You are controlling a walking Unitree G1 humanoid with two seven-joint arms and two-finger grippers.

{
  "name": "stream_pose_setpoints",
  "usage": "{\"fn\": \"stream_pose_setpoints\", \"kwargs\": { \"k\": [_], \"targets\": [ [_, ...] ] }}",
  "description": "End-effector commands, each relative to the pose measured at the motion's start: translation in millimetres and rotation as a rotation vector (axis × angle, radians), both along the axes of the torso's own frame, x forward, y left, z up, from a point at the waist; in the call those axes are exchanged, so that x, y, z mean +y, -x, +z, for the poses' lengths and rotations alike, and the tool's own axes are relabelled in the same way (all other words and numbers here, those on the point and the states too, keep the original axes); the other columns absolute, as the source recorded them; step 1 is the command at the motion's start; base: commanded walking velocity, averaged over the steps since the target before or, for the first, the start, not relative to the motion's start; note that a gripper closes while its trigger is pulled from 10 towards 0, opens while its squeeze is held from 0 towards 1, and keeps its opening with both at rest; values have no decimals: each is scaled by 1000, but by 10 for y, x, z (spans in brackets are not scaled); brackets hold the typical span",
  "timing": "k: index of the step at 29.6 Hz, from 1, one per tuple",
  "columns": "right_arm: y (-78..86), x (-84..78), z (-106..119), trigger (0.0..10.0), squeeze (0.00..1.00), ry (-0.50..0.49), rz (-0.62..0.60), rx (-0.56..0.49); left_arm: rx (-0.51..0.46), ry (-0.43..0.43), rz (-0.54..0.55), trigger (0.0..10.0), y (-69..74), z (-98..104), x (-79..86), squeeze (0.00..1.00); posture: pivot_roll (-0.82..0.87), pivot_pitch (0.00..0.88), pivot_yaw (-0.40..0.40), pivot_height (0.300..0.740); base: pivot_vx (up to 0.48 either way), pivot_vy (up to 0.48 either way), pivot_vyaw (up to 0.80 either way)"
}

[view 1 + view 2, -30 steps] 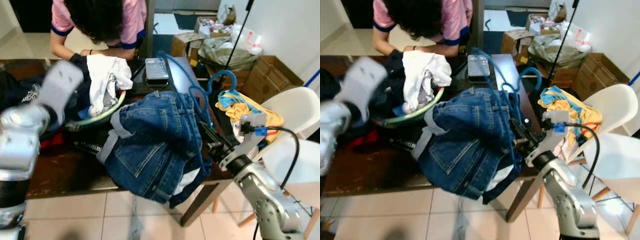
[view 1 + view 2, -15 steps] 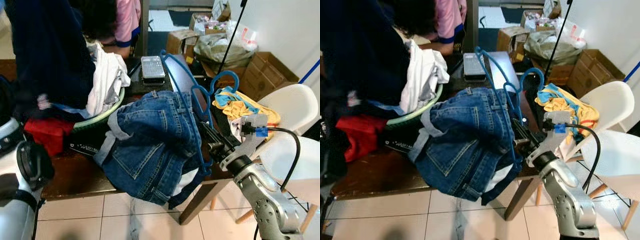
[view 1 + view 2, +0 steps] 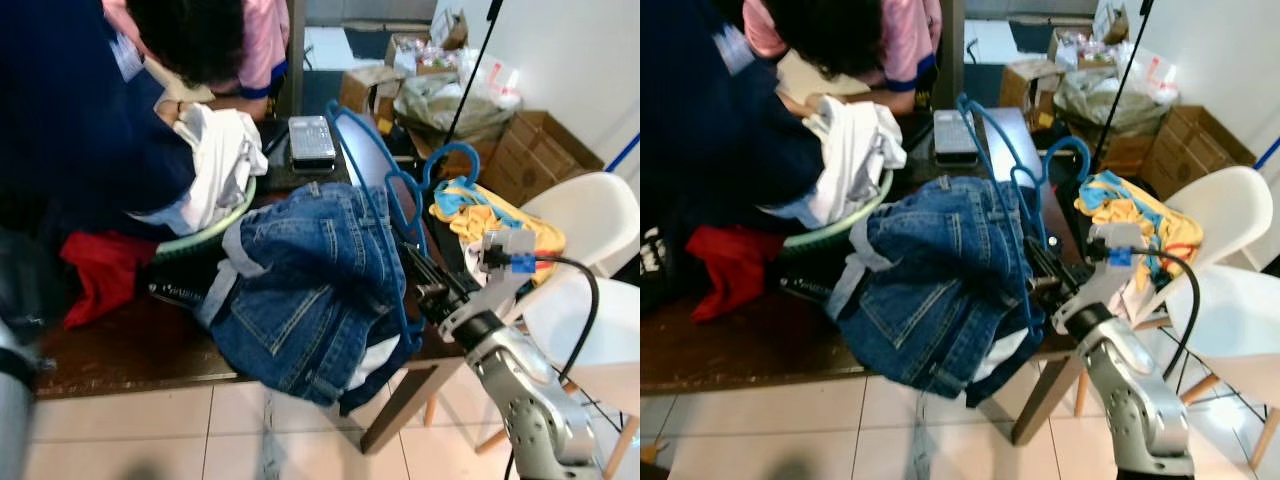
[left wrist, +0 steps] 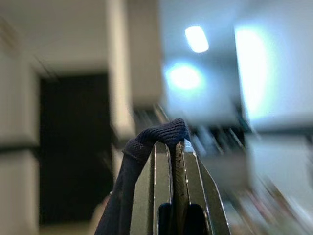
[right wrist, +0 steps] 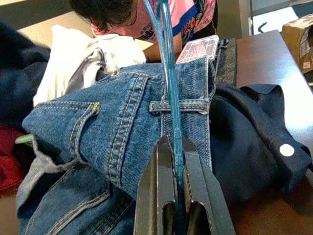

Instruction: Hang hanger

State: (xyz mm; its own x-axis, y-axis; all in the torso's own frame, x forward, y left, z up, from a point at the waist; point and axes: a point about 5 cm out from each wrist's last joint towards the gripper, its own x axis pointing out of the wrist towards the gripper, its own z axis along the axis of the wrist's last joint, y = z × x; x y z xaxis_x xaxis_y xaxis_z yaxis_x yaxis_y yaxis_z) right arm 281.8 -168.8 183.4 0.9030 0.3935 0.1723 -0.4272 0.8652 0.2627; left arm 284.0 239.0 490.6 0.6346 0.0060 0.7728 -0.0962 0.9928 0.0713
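Observation:
A blue plastic hanger [image 5: 168,88] stands on edge across a pair of blue jeans [image 3: 300,270] heaped at the right end of the brown table [image 3: 130,345]. Its hook [image 3: 447,151] points toward the chairs. My right gripper [image 3: 415,265] is shut on the hanger's bar at the table's right edge; the bar runs between its fingers [image 5: 157,196]. My left gripper [image 4: 171,152] is shut on a fold of a navy garment [image 3: 80,120], which hangs raised over the table's left side and hides the arm.
A person in a pink shirt [image 3: 250,40] bends over the far side of the table. A green basin [image 3: 205,240] holds white clothing [image 3: 220,160], with a red cloth [image 3: 100,275] beside it. White chairs [image 3: 590,220] and cardboard boxes [image 3: 540,150] stand to the right.
My left arm has swung up from the low left, lifting the navy garment over the table's left side. The right gripper has stayed shut on the hanger in place.

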Motion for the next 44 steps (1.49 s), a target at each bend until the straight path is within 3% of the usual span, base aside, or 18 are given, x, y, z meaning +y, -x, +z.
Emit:
{"fn": "stream_pose_setpoints", "kwargs": {
  "k": [1, 5, 7, 8, 9, 14, 18, 19, 23, 26, 28, 29, 31, 33, 36, 39, 40, 44],
  "targets": [
    [4, -22, -15, 10000, 0, 8, -13, 4, 63, -13, -59, 0, -84, -111, -127, 0, 75, 135, -27, 740, 0, 0, 0],
    [9, -30, -19, 10000, 0, 22, -18, 7, 174, 3, -122, 0, -268, -399, -260, 0, 72, 136, -24, 740, 0, 0, 0],
    [10, -58, -29, 10000, 0, 32, -32, 16, 415, 68, -274, 0, -470, -1034, -577, 0, 66, 138, -21, 740, 0, 0, 0],
    [10, -58, -29, 10000, 0, 32, -32, 16, 415, 68, -274, 0, -470, -1034, -577, 0, 66, 138, -21, 740, 0, 0, 0],
    [13, -70, -26, 10000, 0, 35, -37, 17, 536, 67, -374, 0, -487, -1354, -778, 0, 58, 139, -20, 740, 0, 0, 0],
    [17, -90, -12, 10000, 0, 41, -40, 16, 656, 19, -498, 0, -414, -1733, -1009, 0, 56, 136, -19, 740, 0, 0, 0],
    [18, -118, 5, 10000, 0, 42, -38, 11, 672, -151, -678, 0, -206, -1908, -1137, 0, 54, 135, -18, 740, 0, 0, 0],
    [18, -118, 5, 10000, 0, 42, -38, 11, 672, -151, -678, 0, -206, -1908, -1137, 0, 54, 135, -18, 740, 0, 0, 0],
    [35, -134, 13, 10000, 0, 40, -31, 9, 653, -289, -1002, 0, 211, -1865, -1026, 0, 52, 135, -16, 740, 0, 0, 0],
    [37, -139, 13, 10000, 0, 39, -30, 9, 646, -294, -1051, 0, 287, -1838, -970, 0, 54, 135, -16, 740, 0, 0, 0],
    [34, -153, 8, 10000, 0, 36, -31, 12, 666, -336, -1138, 0, 476, -1854, -769, 0, 56, 136, -14, 740, 0, 0, 0],
    [34, -153, 8, 10000, 0, 36, -31, 12, 666, -336, -1138, 0, 476, -1854, -769, 0, 56, 136, -14, 740, 0, 0, 0],
    [35, -159, 3, 10000, 0, 37, -32, 16, 738, -400, -1230, 0, 676, -1967, -661, 0, 58, 140, -13, 740, 0, 0, 0],
    [35, -159, 3, 10000, 0, 37, -32, 16, 738, -400, -1230, 0, 676, -1967, -661, 0, 58, 140, -13, 740, 0, 0, 0],
    [45, -173, -13, 10000, 0, 46, -32, 25, 1025, -456, -1284, 0, 939, -2468, -642, 0, 62, 151, -12, 740, 0, 0, 0],
    [48, -176, -18, 10000, 0, 49, -33, 28, 1150, -469, -1239, 314, 991, -2691, -630, 0, 62, 151, -13, 740, 0, 0, 0],
    [47, -169, -22, 10000, 0, 51, -30, 30, 1221, -456, -1130, 3725, 930, -2859, -583, 0, 63, 152, -15, 740, 0, 0, 0],
    [47, -166, -22, 10000, 0, 51, -29, 30, 1232, -450, -1098, 3725, 899, -2898, -571, 0, 63, 152, -15, 740, 0, 0, 0]
  ]
}}
